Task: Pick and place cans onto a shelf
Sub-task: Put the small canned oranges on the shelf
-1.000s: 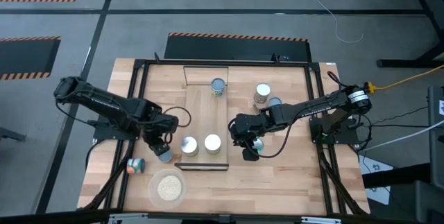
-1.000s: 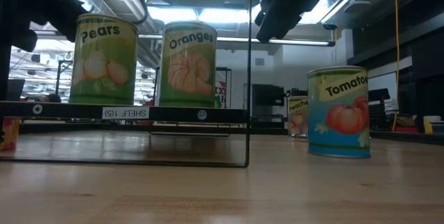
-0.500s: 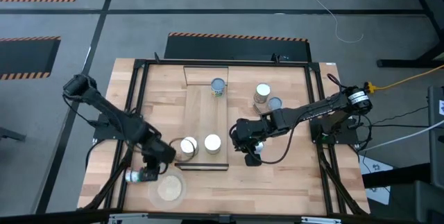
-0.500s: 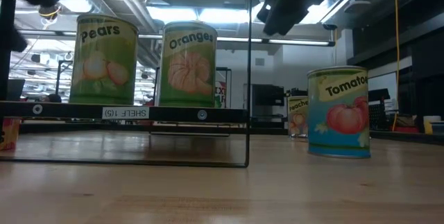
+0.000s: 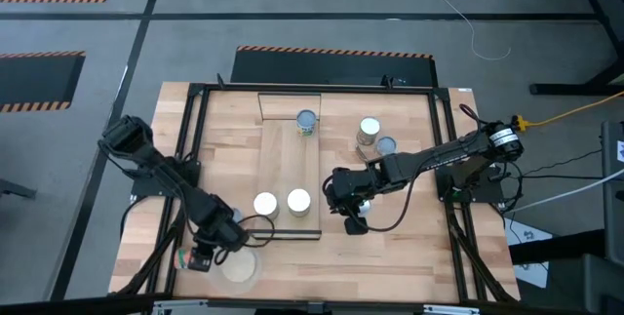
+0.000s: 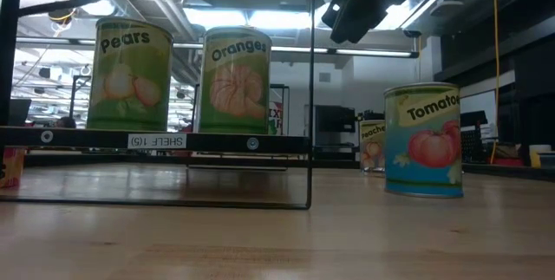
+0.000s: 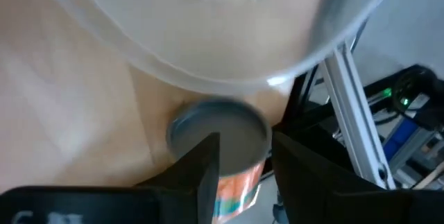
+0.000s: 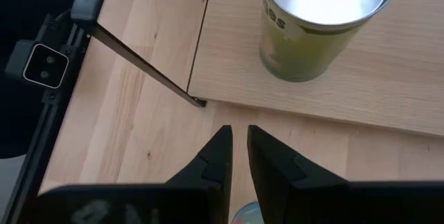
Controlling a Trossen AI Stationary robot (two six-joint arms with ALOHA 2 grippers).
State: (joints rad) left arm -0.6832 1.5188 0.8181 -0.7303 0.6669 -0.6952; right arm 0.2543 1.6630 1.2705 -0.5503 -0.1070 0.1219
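Item: small can (image 7: 220, 130), on the tabletop at the near-left corner, touching or just beside the grain dish (image 5: 237, 268), off the shelf (image 5: 290, 174). Left gripper (image 7: 244, 156): jaws partly open, not around it. Right gripper (image 8: 236, 156): nearly closed, empty. Risk: closing may knock the dish

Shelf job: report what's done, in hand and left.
Done: three cans stand on the shelf. In hand: the left gripper is at a grey-topped can beside the dish. Left: that can, the Tomato can by the right gripper, and two cans beyond it.
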